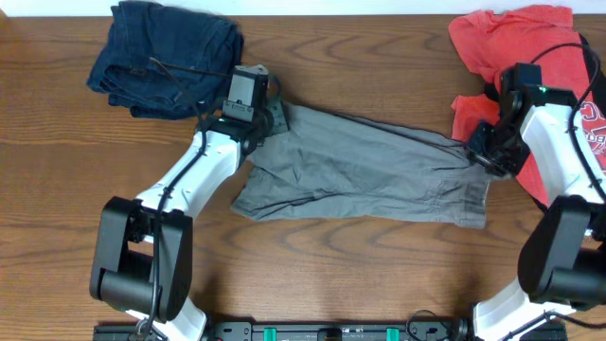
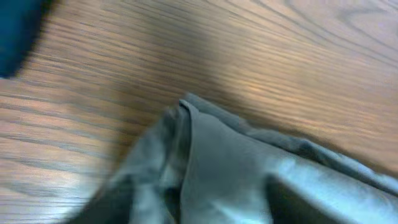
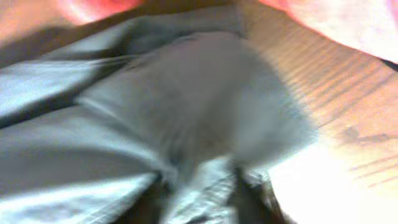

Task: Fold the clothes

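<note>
The grey-khaki shorts (image 1: 360, 170) lie spread across the middle of the table, slightly crumpled. My left gripper (image 1: 270, 121) is at their upper left corner, with its fingers open above the cloth (image 2: 249, 174). My right gripper (image 1: 481, 152) is at their right end, where its fingers are opening above the cloth (image 3: 155, 112). Both wrist views are blurred, and the shorts' button and pockets do not show clearly.
A dark navy denim garment (image 1: 166, 52) lies bunched at the back left, just behind my left gripper, and shows at the left wrist view's corner (image 2: 15, 31). A red T-shirt (image 1: 530, 47) lies at the back right beside my right arm and in the right wrist view (image 3: 336, 25).
</note>
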`<control>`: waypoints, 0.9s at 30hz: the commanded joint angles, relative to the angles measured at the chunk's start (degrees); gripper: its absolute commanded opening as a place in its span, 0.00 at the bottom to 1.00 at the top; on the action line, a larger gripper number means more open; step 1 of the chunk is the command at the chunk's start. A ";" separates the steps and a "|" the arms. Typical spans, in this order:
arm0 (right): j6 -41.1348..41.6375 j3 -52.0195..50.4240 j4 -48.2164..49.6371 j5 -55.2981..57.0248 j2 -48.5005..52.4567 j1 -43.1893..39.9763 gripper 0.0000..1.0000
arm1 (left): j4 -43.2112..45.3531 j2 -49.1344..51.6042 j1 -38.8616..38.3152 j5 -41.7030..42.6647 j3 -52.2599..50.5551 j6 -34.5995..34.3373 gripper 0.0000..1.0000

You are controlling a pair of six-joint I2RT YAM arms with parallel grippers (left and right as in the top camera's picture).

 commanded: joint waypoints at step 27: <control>-10.91 3.08 -5.79 -7.85 -4.52 7.52 0.99 | -20.57 0.66 1.29 -4.44 0.66 14.86 0.99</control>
